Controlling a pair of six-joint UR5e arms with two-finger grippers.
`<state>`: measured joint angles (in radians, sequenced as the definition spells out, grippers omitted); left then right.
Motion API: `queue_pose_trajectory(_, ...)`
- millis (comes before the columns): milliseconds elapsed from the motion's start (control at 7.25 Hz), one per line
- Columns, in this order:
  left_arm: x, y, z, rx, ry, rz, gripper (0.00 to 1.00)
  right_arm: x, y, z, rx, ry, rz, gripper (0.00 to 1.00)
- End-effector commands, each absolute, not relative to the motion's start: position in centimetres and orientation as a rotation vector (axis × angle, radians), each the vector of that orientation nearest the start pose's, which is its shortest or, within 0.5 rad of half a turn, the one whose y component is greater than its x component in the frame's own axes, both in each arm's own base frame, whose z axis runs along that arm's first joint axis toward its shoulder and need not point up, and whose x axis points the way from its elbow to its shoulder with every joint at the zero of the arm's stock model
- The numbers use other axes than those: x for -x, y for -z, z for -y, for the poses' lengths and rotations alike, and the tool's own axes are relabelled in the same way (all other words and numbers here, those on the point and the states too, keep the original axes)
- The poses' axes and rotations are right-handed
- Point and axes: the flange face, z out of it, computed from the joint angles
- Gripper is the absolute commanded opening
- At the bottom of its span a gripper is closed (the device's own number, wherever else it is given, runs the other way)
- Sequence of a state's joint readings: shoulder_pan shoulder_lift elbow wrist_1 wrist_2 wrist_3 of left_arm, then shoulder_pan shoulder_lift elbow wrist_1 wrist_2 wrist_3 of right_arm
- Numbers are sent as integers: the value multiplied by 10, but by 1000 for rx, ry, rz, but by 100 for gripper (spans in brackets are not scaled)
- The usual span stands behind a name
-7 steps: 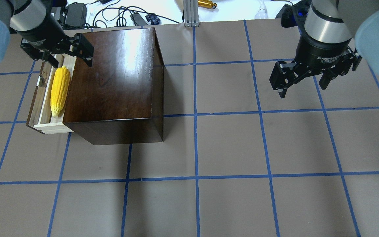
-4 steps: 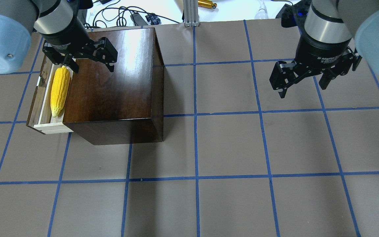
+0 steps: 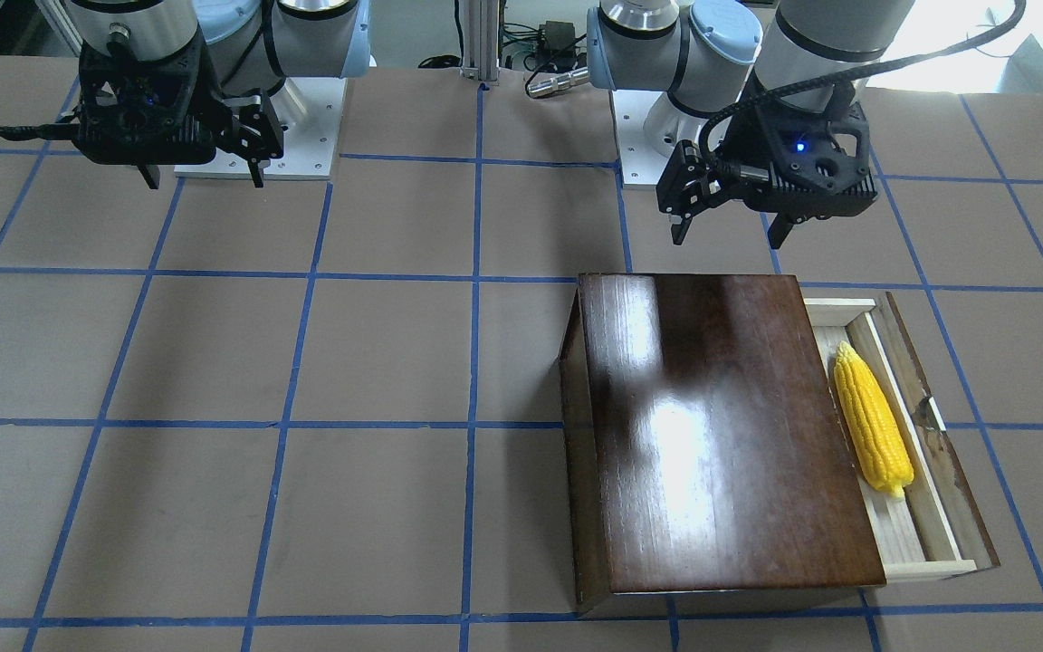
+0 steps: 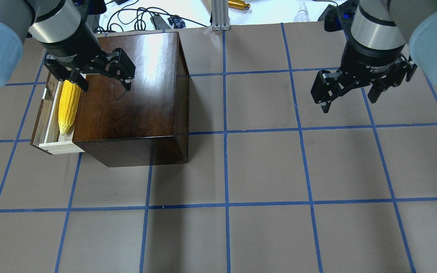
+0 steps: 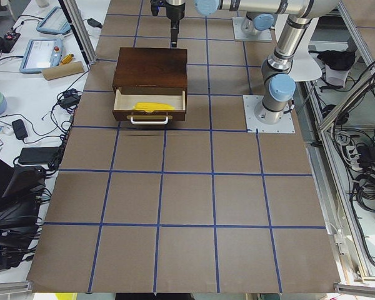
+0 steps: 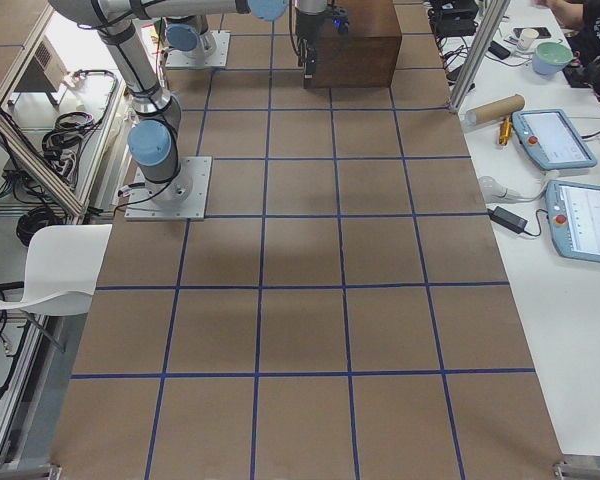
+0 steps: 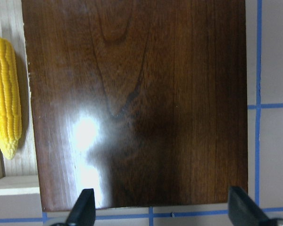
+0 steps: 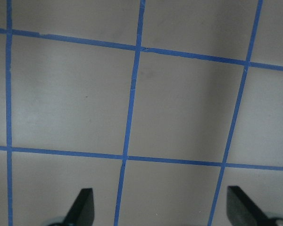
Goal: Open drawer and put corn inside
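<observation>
Corn (image 4: pixel 68 108) lies lengthwise in the open drawer (image 4: pixel 52 121), tip toward 6 o'clock in the overhead view, just beside the box (image 4: pixel 135 94). Left gripper (image 4: pixel 106 84) hangs above the box top, fingers spread, holding nothing. Corn sits at its 8 o'clock, and 1 fingertip overlaps the cob's blunt end in that view. Right gripper (image 4: pixel 349 101), fingers also apart, holds nothing. It hangs over the table (image 4: pixel 264 167) at the box's 3 o'clock, well apart.

Two claws, left claw (image 4: pixel 106 87) and right claw (image 4: pixel 349 105); one corn (image 3: pixel 872 421), one drawer (image 3: pixel 945 475), one box (image 3: pixel 721 426), one table (image 4: pixel 264 170)
</observation>
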<state>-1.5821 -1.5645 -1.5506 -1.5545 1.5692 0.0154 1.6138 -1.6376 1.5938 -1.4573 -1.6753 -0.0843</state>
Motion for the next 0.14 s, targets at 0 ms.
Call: queue_pose_trajectory(0, 139, -505, 484, -41, 63, -3142, 100, -142, -498, 450, 212, -116, -3237, 100)
